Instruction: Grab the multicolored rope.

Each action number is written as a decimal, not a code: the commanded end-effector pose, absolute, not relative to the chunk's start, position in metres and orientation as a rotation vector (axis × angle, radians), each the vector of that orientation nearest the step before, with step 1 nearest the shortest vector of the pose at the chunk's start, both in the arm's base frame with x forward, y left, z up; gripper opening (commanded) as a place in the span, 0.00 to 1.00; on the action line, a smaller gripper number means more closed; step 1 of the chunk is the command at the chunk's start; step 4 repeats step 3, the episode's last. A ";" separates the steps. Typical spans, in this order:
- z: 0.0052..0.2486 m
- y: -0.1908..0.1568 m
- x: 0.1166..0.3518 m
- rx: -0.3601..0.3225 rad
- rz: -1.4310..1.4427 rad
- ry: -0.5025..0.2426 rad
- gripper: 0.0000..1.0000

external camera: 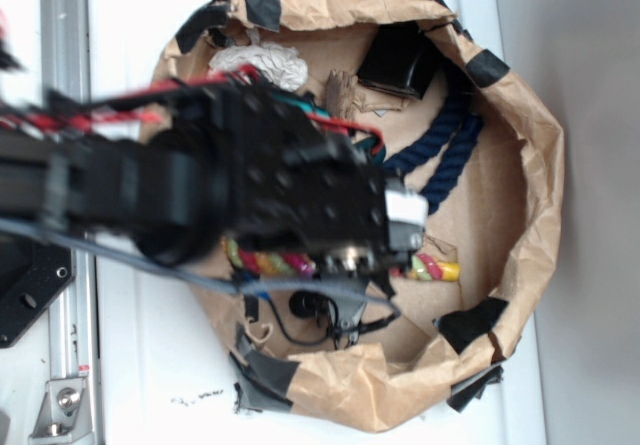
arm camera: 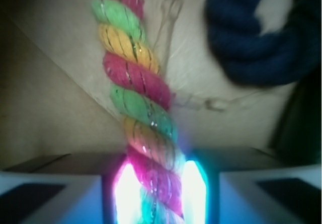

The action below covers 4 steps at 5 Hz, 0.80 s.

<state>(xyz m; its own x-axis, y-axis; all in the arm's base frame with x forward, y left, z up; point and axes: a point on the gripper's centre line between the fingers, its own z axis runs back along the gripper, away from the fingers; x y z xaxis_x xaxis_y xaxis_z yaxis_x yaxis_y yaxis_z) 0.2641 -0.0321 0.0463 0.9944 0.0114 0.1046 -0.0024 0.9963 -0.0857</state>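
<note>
The multicolored rope [external camera: 270,262], twisted from red, yellow and pale green strands, lies along the near side of the brown paper basin [external camera: 535,175]. Its yellow end [external camera: 447,270] sticks out to the right of my gripper [external camera: 375,263]. In the wrist view the rope [arm camera: 138,78] slants up to the left from the middle and passes between my two glowing pads [arm camera: 128,194]. The pads press against both of its sides, so my gripper [arm camera: 160,186] is shut on the rope. The arm hides the rope's middle in the exterior view.
A dark navy blue rope [external camera: 445,150] curves along the basin's right side and shows at the top right of the wrist view [arm camera: 251,43]. A black box [external camera: 400,60] and a crumpled white object [external camera: 260,63] sit at the back. Black tape patches edge the paper rim.
</note>
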 end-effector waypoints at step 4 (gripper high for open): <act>0.179 -0.034 0.256 0.055 0.108 -0.248 0.00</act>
